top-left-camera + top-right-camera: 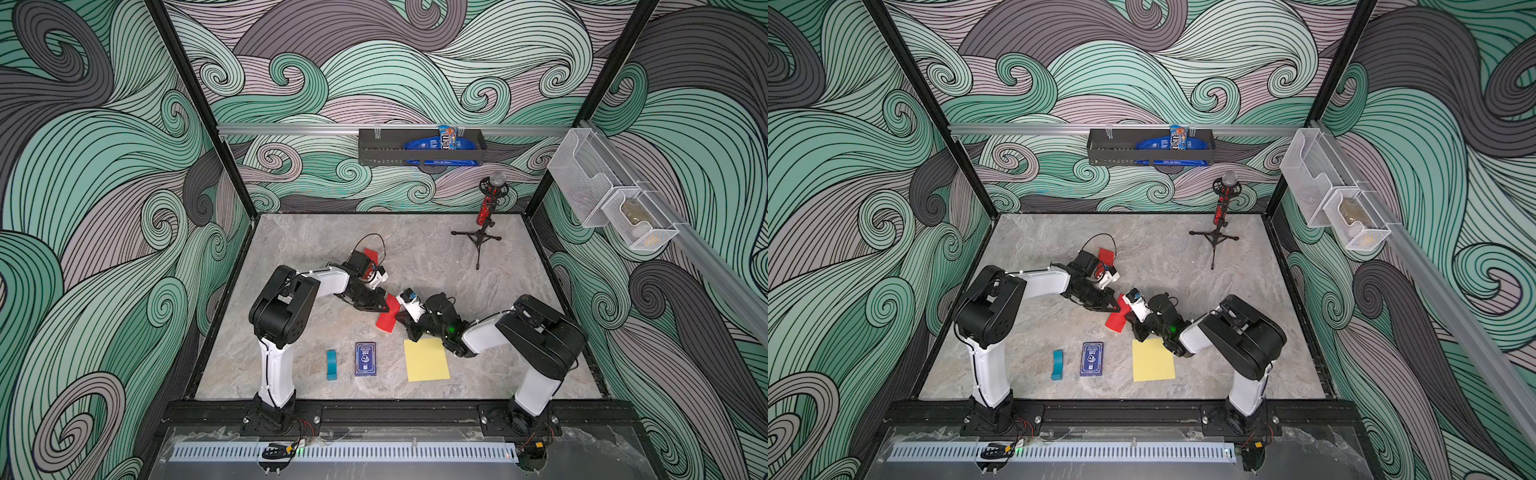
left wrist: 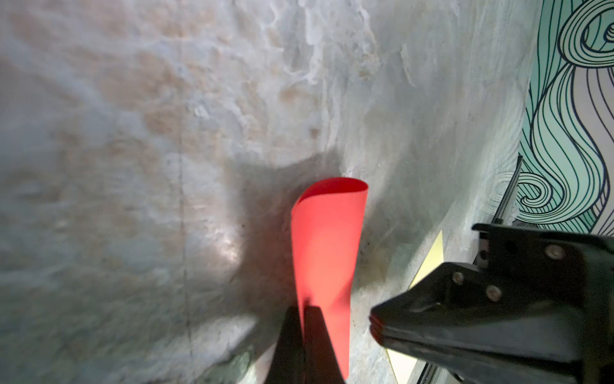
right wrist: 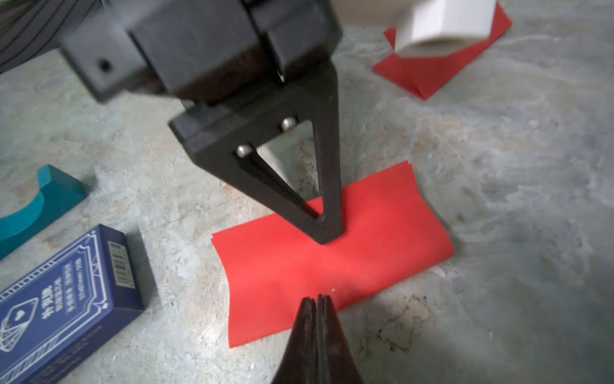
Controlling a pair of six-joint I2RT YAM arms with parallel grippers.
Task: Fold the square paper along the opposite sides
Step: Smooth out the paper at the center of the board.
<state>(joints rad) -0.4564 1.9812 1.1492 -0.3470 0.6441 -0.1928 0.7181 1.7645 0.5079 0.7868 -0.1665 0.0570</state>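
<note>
A dark blue card box (image 3: 66, 299) is lying near the front of the bench (image 1: 415, 249). It is carrying a barcode, a playing-card drawing and white characters too blurred to read. In the black wall basket (image 1: 374, 153), a snack packet (image 1: 448, 138) and a blue pouch (image 1: 419, 144) are showing print too small to make out.

The red paper (image 3: 332, 272) is lying at the middle of the bench, doubled over into a long rectangle. One long side is curving round as a soft, uncreased fold, and the two free edges are sitting nearly lined up on the opposite side. The top layer is bowing slightly.

The left arm (image 1: 328, 282) is reaching in from the left with its elbow raised and its wrist tipped down. The left jaws are clamping on the red paper by the free edges, with a strip of red showing between them in the left wrist view. The right arm (image 1: 482, 332) is stretching in low from the right. The right jaws are pressing together with nothing between them, their tips hanging at the folded side; whether they are touching it I cannot tell.

A yellow paper (image 1: 427, 359) and a teal block (image 1: 331, 364) are flanking the card box.
</note>
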